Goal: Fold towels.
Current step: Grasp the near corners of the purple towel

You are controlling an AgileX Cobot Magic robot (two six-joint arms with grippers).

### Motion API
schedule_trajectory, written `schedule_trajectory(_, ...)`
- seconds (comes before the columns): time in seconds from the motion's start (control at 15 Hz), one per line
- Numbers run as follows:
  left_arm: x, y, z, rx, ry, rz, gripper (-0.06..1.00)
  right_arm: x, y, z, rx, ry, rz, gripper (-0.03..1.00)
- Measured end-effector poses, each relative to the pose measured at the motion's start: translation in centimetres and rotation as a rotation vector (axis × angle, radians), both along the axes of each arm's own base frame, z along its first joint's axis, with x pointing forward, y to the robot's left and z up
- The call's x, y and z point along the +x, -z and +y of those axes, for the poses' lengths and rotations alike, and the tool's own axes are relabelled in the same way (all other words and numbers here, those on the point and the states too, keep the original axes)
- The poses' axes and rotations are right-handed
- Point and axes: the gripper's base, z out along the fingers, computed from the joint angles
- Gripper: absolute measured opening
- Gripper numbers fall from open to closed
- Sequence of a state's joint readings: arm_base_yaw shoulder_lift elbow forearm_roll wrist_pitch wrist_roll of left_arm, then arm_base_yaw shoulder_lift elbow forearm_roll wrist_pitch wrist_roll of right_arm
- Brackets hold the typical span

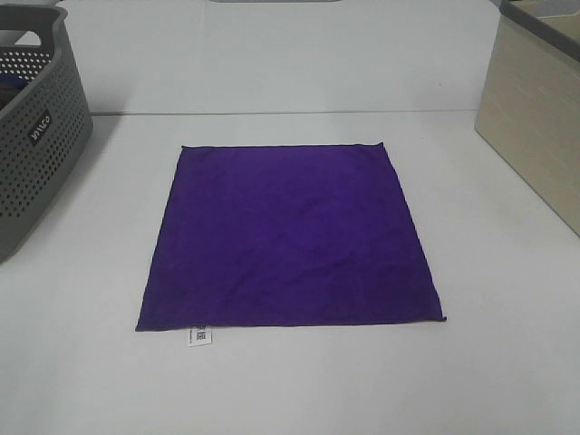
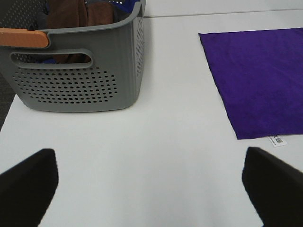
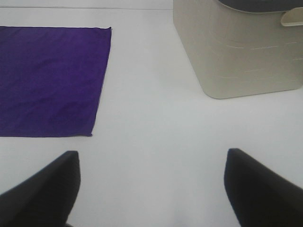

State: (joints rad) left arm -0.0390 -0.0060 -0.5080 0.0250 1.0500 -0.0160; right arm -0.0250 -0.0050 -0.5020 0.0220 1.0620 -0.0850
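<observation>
One deep purple towel [image 1: 290,236] lies flat and spread out in the middle of the white table, its small white tag [image 1: 201,337] sticking out at the near left corner. Neither arm appears in the exterior high view. The left wrist view shows my left gripper [image 2: 150,189] open over bare table, with the towel [image 2: 258,78] off to one side and the grey basket to the other. In the right wrist view my right gripper [image 3: 151,189] is open over bare table between the towel's edge [image 3: 49,78] and the beige bin. Nothing is held.
A grey perforated basket [image 1: 36,136] stands at the table's left edge, with brown and blue cloth inside [image 2: 75,14] and an orange handle [image 2: 23,38]. A beige bin [image 1: 535,118] stands at the right. The table's far edge [image 1: 290,112] runs behind the towel.
</observation>
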Motion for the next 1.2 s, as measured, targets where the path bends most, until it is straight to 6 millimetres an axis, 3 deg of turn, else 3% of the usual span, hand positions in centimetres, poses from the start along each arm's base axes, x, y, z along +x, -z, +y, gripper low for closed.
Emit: schedule_trajectory(1.2,0.0,0.0,-0.03,-0.002,0.003,0.0,0.99,0.0,0.0,-0.17,-0.018,0.012,0.0,0.8)
